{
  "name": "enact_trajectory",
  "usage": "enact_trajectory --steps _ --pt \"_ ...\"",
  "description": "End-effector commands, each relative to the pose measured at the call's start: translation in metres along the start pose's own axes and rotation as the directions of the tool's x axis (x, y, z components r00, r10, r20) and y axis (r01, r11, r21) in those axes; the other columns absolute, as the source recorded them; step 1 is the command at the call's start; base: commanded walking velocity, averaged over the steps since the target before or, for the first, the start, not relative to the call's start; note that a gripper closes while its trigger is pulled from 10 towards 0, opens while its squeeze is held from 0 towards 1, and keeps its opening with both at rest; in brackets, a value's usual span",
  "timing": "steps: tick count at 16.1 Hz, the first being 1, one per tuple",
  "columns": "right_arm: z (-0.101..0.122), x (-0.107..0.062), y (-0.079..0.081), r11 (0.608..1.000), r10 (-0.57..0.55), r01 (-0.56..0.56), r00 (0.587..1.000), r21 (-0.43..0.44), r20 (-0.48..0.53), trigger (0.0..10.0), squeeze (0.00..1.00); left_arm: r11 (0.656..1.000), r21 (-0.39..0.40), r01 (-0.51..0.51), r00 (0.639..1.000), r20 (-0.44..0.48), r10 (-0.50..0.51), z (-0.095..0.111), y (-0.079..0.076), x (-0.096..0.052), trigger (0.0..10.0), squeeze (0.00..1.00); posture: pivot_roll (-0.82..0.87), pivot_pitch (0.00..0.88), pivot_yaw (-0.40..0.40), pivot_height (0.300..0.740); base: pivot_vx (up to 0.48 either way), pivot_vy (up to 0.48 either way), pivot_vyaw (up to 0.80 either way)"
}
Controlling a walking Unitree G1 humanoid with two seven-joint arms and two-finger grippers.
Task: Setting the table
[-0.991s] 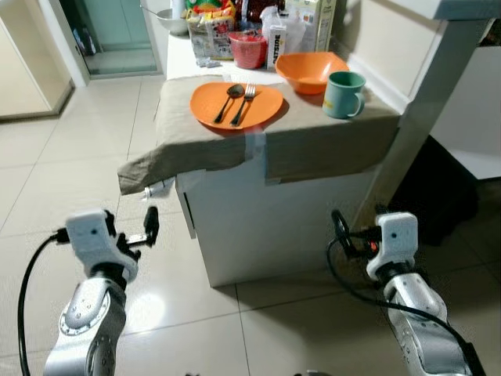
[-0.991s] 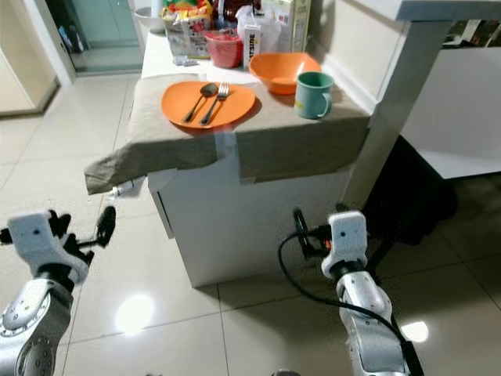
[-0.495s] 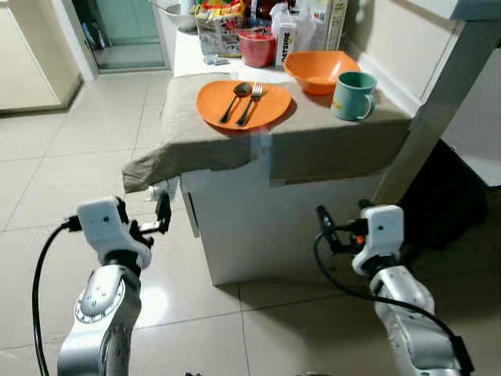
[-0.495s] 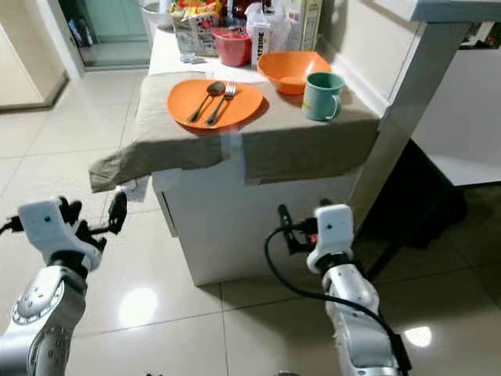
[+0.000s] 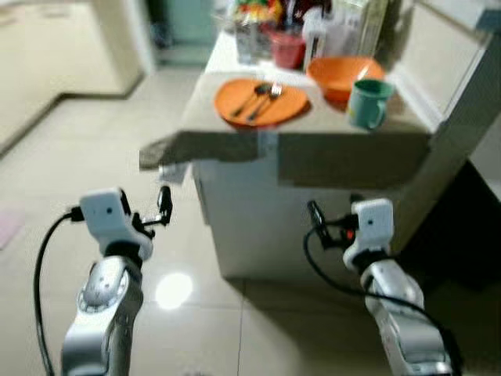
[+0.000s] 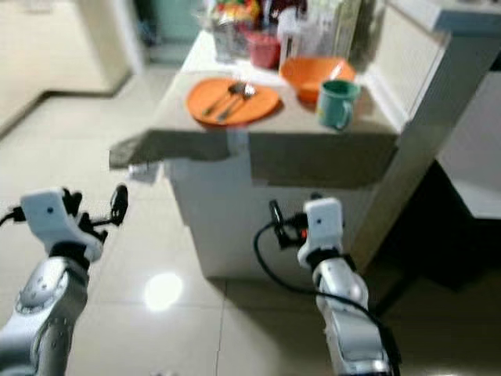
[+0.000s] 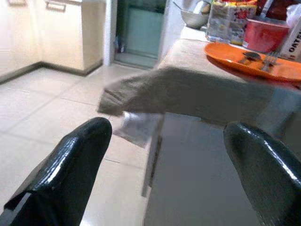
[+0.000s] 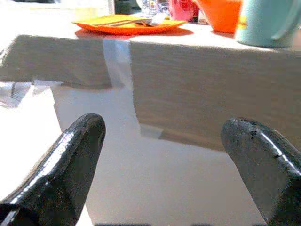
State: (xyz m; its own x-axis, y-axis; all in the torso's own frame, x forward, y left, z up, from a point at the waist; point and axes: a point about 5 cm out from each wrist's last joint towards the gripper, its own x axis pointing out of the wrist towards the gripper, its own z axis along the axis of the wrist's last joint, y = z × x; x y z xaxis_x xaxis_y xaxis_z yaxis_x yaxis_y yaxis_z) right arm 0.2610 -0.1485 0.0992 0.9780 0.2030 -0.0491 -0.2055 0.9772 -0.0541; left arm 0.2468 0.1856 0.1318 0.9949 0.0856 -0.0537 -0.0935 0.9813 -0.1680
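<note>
An orange plate with a spoon and a fork on it lies on the beige cloth of a white table. To the right of it stand an orange bowl and a teal mug. My left gripper is held at table height over the floor, left of the table's front corner, open and empty. My right gripper is also open and empty, in front of the table edge and facing the white front panel. In the wrist views the left gripper and the right gripper look level at the hanging cloth.
A red container, packets and cartons crowd the table's back. A grey-white slanted post rises at the right, with a dark space below it. Cream cabinets line the left beside the open tiled floor.
The whole picture has shifted and blurred, so the camera has moved; the table sits a little further right. Both grippers stay open and at table height before the table.
</note>
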Motion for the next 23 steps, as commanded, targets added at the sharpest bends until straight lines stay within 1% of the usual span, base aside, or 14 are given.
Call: enact_trajectory --steps 1,5,7,9,10,11,13,17,18,20,21,22,23 --pt "0.002 -0.002 -0.005 1.000 -0.023 0.023 1.000 -0.010 0.005 10.0 0.00 1.000 0.008 0.013 1.000 -0.003 -0.013 0.002 -0.005 0.004 10.0 0.00 -0.14 0.000 0.077 0.740 0.000 -0.439 0.00" --pt "0.002 0.002 -0.005 1.000 -0.024 0.024 1.000 -0.016 0.011 10.0 0.00 0.999 -0.002 0.036 0.999 0.014 -0.036 0.005 -0.009 0.013 10.0 0.00 -0.15 0.000 0.078 0.740 0.000 -0.427 0.00" --pt "0.001 0.003 -0.004 1.000 -0.023 0.023 1.000 -0.018 0.013 10.0 0.00 0.999 0.018 0.045 0.999 0.031 -0.045 0.008 -0.011 0.017 10.0 0.00 -0.15 0.000 0.079 0.740 0.189 0.000 0.00" --pt "0.004 0.004 -0.003 0.999 -0.028 0.029 0.999 -0.027 0.032 10.0 0.00 0.998 0.009 0.068 0.997 0.021 -0.068 0.008 -0.013 0.020 10.0 0.00 -0.15 0.000 0.079 0.740 0.000 0.000 0.00" --pt "0.007 0.007 -0.005 0.998 -0.048 0.049 0.998 -0.034 0.047 10.0 0.00 0.998 0.011 0.069 0.997 0.025 -0.069 0.009 -0.014 0.021 10.0 0.00 -0.15 0.000 0.080 0.740 0.000 0.000 0.00" --pt "0.013 0.014 -0.008 0.996 -0.082 0.084 0.994 -0.037 0.066 10.0 0.00 0.997 0.008 0.072 0.997 0.032 -0.072 0.010 -0.015 0.023 10.0 0.00 -0.15 0.000 0.079 0.740 0.000 0.000 0.00" --pt "0.020 0.025 -0.010 0.993 -0.112 0.115 0.989 -0.025 0.095 10.0 0.00 0.997 0.020 0.075 0.996 0.040 -0.076 0.012 -0.016 0.027 10.0 0.00 -0.15 0.000 0.081 0.740 0.000 0.000 0.00" --pt "0.025 0.037 -0.005 0.995 -0.098 0.100 0.988 -0.016 0.115 10.0 0.00 0.995 0.030 0.091 0.994 0.052 -0.093 0.014 -0.020 0.029 10.0 0.00 -0.14 0.000 0.081 0.740 0.000 0.000 0.00" --pt "0.026 0.042 -0.006 0.994 -0.104 0.106 0.988 -0.013 0.118 10.0 0.00 0.994 0.053 0.098 0.993 0.067 -0.101 0.017 -0.022 0.030 10.0 0.00 -0.14 0.000 0.081 0.740 0.000 0.000 0.00" --pt "0.028 0.045 -0.005 0.994 -0.104 0.107 0.987 -0.013 0.126 10.0 0.00 0.989 0.088 0.123 0.988 0.084 -0.130 0.020 -0.027 0.029 10.0 0.00 -0.14 0.000 0.078 0.740 0.000 0.000 0.00" --pt "0.027 0.045 -0.005 0.994 -0.102 0.105 0.987 -0.014 0.127 10.0 0.00 0.987 0.096 0.128 0.987 0.085 -0.136 0.020 -0.028 0.029 10.0 0.00 -0.14 0.000 0.078 0.740 0.000 0.000 0.00" --pt "0.027 0.046 -0.004 0.994 -0.101 0.104 0.987 -0.015 0.126 10.0 0.00 0.987 0.085 0.139 0.985 0.089 -0.147 0.020 -0.029 0.028 10.0 0.00 -0.13 0.000 0.080 0.740 0.255 0.000 0.00" --pt "0.027 0.047 -0.004 0.995 -0.101 0.103 0.987 -0.014 0.127 10.0 0.00 0.986 0.093 0.141 0.985 0.085 -0.149 0.020 -0.030 0.029 10.0 0.00 -0.13 0.000 0.080 0.740 0.442 0.000 0.00"
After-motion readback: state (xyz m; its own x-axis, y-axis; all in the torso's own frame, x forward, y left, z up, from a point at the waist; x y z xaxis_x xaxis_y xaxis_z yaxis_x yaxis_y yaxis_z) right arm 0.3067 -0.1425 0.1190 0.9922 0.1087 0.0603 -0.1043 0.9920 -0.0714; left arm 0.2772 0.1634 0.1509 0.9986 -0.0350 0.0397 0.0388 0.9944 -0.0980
